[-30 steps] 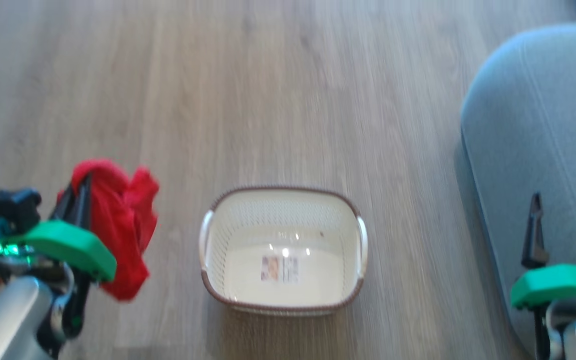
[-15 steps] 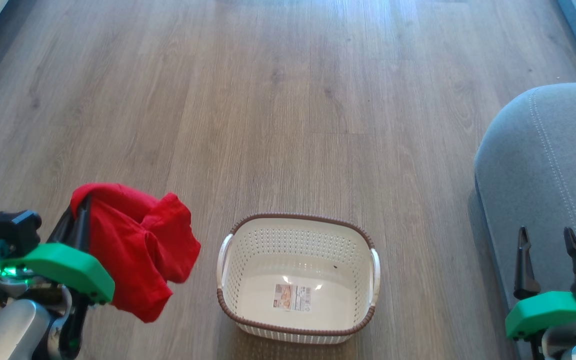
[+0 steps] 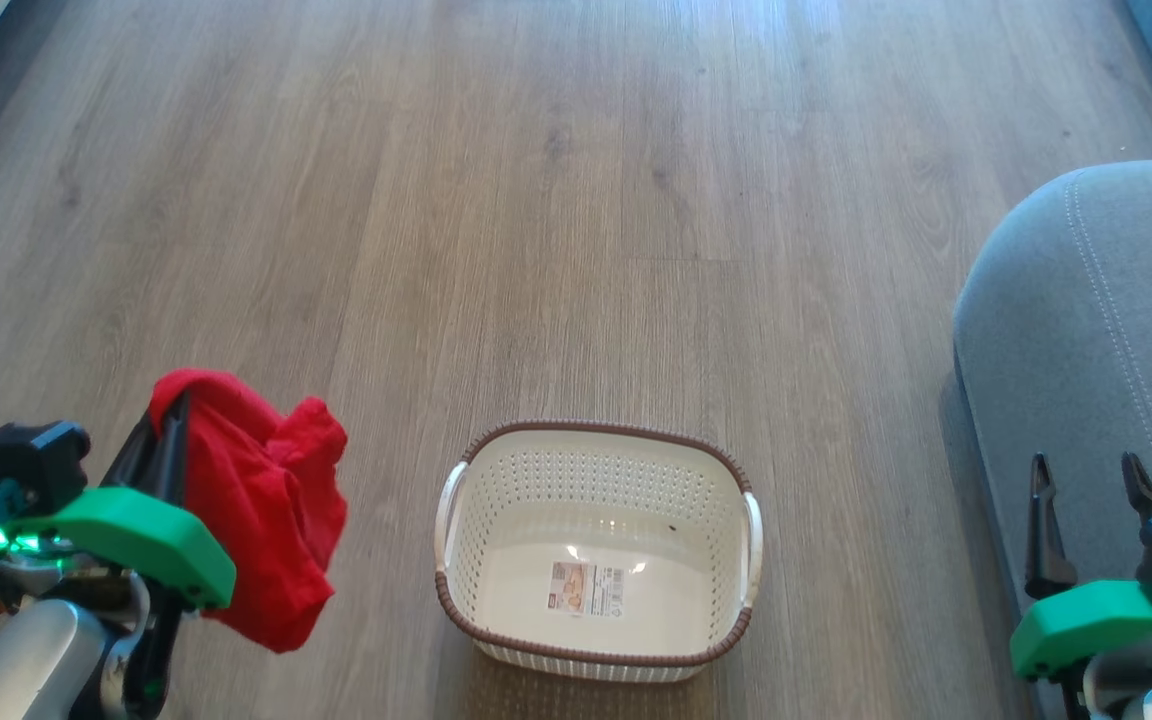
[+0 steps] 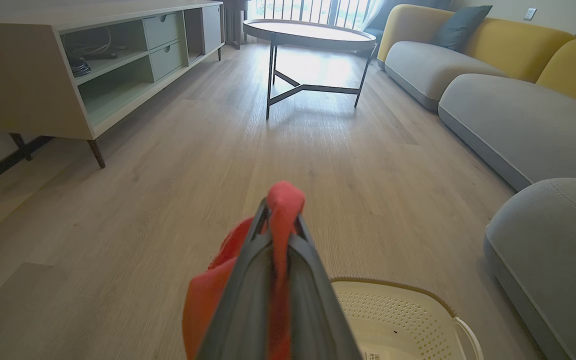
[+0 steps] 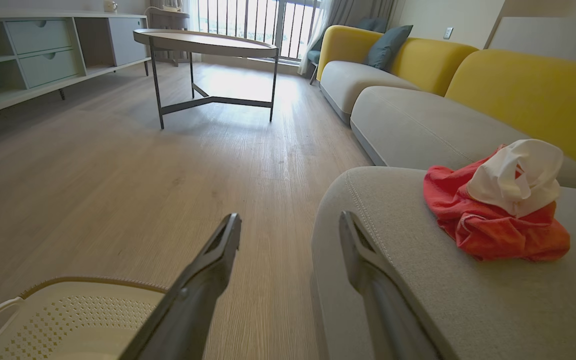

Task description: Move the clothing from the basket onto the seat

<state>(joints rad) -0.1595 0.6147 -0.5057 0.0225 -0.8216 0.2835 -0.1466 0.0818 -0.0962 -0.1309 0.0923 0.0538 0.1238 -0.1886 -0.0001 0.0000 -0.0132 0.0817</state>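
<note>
My left gripper (image 3: 171,415) is shut on a plain red garment (image 3: 266,510) that hangs in the air left of the basket (image 3: 596,440); in the left wrist view the gripper (image 4: 280,210) pinches the red garment (image 4: 283,200) between its tips. The cream basket with a brown rim stands on the floor, and I see only a label sticker on its bottom. My right gripper (image 3: 1086,475) is open over the edge of the grey seat (image 3: 1096,300), nothing between its fingers (image 5: 220,245). A red and white garment (image 5: 498,210) lies bunched on the seat (image 5: 408,260).
Wooden floor stretches ahead. A round coffee table (image 4: 310,32) on dark legs stands farther off, a low cabinet (image 4: 33,65) runs along the left, and a grey and yellow sofa (image 4: 498,75) lines the right side.
The head camera tilted, so the whole picture shifted early on. The red garment has swung back toward the left gripper and hangs narrower. The right gripper stays open.
</note>
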